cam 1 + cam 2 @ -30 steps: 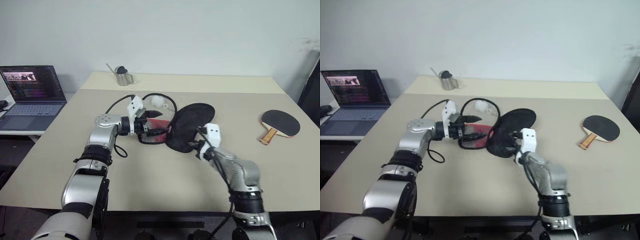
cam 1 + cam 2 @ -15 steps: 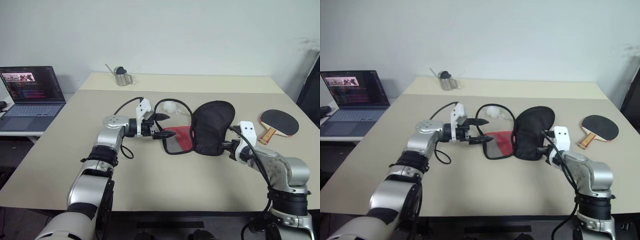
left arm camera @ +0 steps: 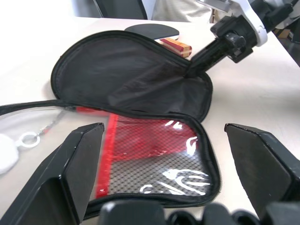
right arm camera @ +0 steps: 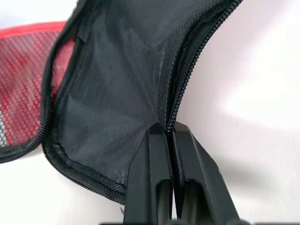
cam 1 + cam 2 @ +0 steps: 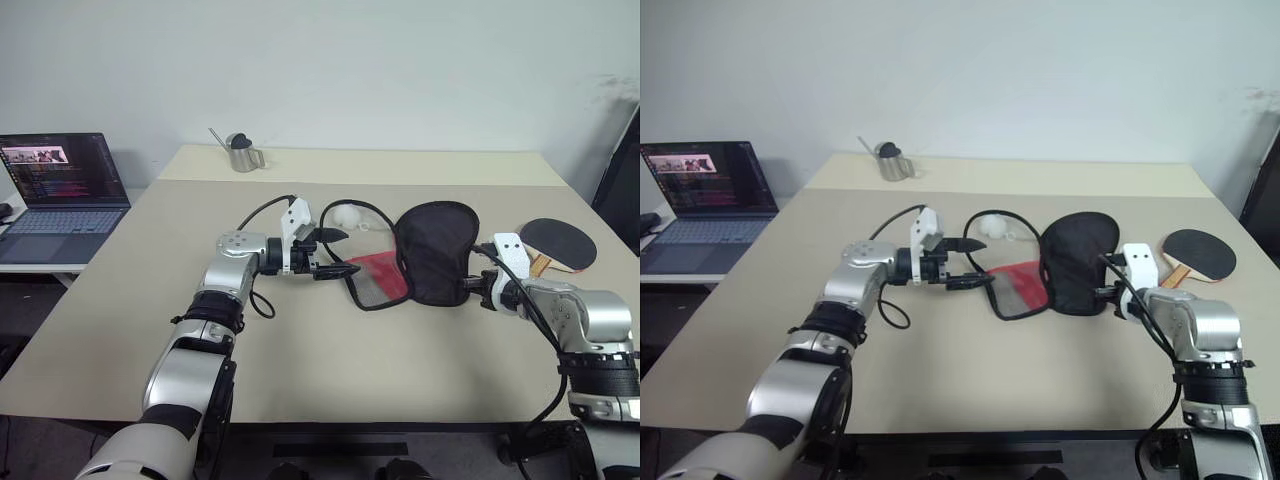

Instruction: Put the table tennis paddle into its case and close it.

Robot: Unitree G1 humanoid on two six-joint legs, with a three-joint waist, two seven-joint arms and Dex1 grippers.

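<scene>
Left eye view: right tool [image 5: 472, 290] pinches case [image 5: 435, 250] edge; left tool [image 5: 338, 252] spread, paddle [image 5: 560, 243] beyond.

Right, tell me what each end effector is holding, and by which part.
The right end effector is shut on the case, pinching the zippered edge of its black flap. The left end effector is open beside the case's mesh half, holding nothing.

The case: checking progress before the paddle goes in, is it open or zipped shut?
Open. The case lies spread, its black flap pinched up by the right claw, mesh half flat on the table.
</scene>
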